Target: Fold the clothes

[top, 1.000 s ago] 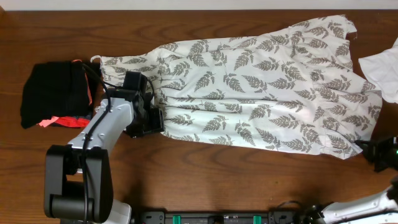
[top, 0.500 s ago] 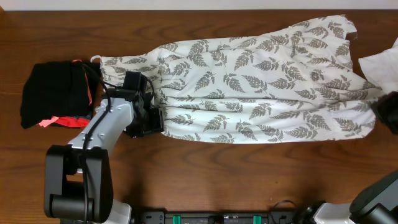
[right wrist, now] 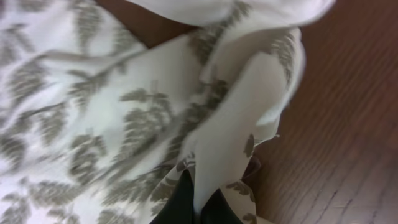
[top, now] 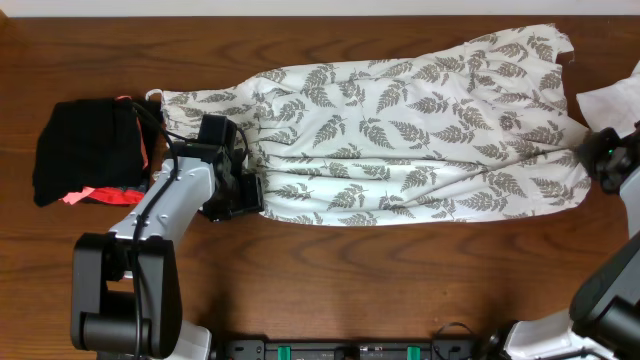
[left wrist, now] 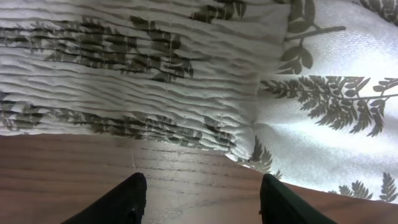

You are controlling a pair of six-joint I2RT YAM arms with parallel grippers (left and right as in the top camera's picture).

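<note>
The clothes, a white dress (top: 400, 130) with a grey-green fern print, lie spread across the table, bodice at the left, hem at the right. My left gripper (top: 232, 195) rests at the dress's near edge by the smocked bodice (left wrist: 137, 68); its fingers (left wrist: 202, 196) are open over bare wood, holding nothing. My right gripper (top: 606, 158) is at the right end and is shut on the dress's hem (right wrist: 230, 155), which is lifted off the table.
A black bundle with coral-pink trim (top: 88, 150) lies at the left, next to the dress's strap end. A plain white cloth (top: 612, 100) lies at the right edge, just beyond my right gripper. The table is brown wood (top: 350, 280).
My right gripper has moved from the near right corner up and back with the hem in it, pulling the dress's near right edge back. The left arm has not moved.
</note>
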